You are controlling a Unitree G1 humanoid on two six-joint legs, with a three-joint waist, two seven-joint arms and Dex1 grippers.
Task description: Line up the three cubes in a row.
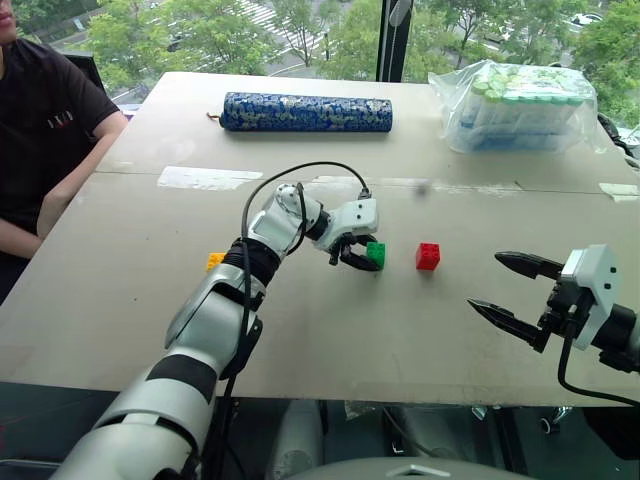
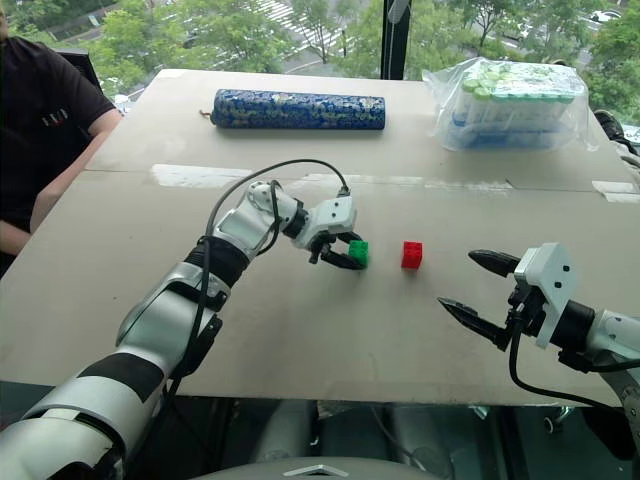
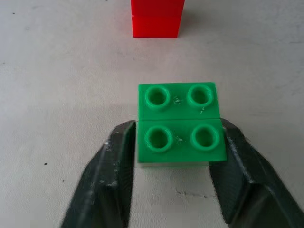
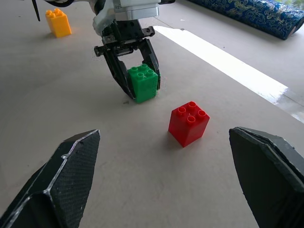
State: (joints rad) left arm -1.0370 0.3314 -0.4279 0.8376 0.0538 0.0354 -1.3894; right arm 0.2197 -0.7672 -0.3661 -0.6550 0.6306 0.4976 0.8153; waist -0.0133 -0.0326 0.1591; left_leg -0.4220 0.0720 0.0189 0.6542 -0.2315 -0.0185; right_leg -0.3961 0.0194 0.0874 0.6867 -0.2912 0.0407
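Green brick (image 1: pixel 376 254) sits between the left gripper's (image 1: pixel 352 254) barely parted fingers; red brick (image 1: pixel 428 256) near at three o'clock; yellow brick (image 1: pixel 214 261) half-hidden behind the arm; right gripper (image 1: pixel 508 292) spread, empty.

Pale beige table (image 1: pixel 300 330), wide, matte, lightly scuffed; clear tape strip (image 1: pixel 208 178) along a seam across the top. Blue patterned roll (image 1: pixel 306 112) lying near far edge, bagged tube rack (image 1: pixel 520 106) at far right corner. Big window behind w/ dark vertical mullion (image 1: pixel 394 40); green treetops + bit of street outside. Soft daylight, weak shadows. Seated person in black tee (image 1: pixel 45 130) at far left.
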